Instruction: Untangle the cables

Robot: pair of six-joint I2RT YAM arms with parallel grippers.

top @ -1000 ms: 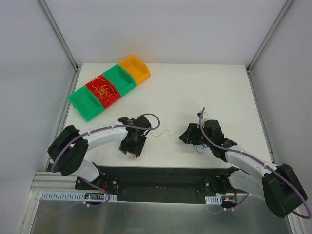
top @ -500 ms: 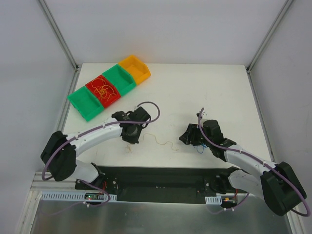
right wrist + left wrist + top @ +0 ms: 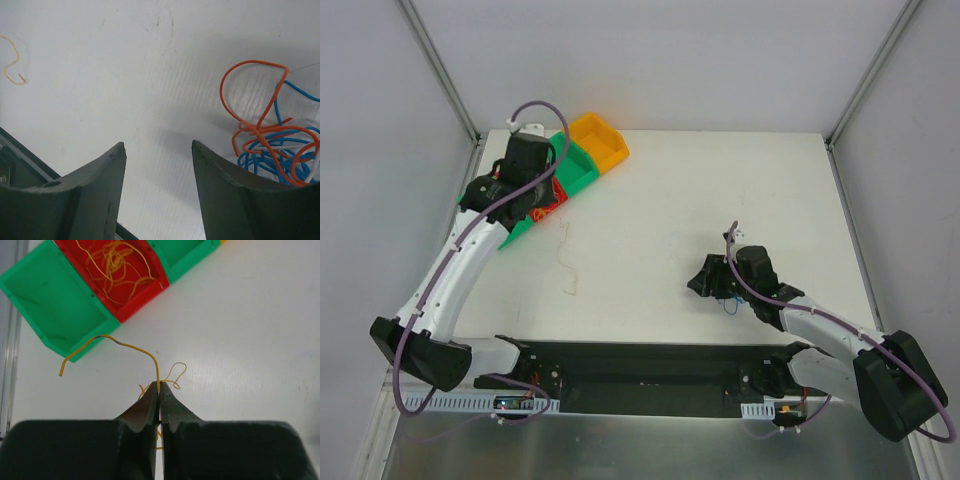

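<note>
The left pincer (image 3: 159,390) is clamped tight on a yellow wire (image 3: 131,346). The wire rises from the tips and arcs off to the pincer's left, its free end showing beside the near corner of a green bin (image 3: 55,305). More loops of it trail around the tips above the tabletop (image 3: 250,340). Just past that bin stands a red bin (image 3: 131,307) holding a heap (image 3: 117,265) of yellow wires, then a second green bin (image 3: 182,257). The right pincer (image 3: 159,145) gapes wide, low over the tabletop, gripping nothing. A clump (image 3: 270,145) of orange and blue wires lies just to its right, ahead of the right finger.
</note>
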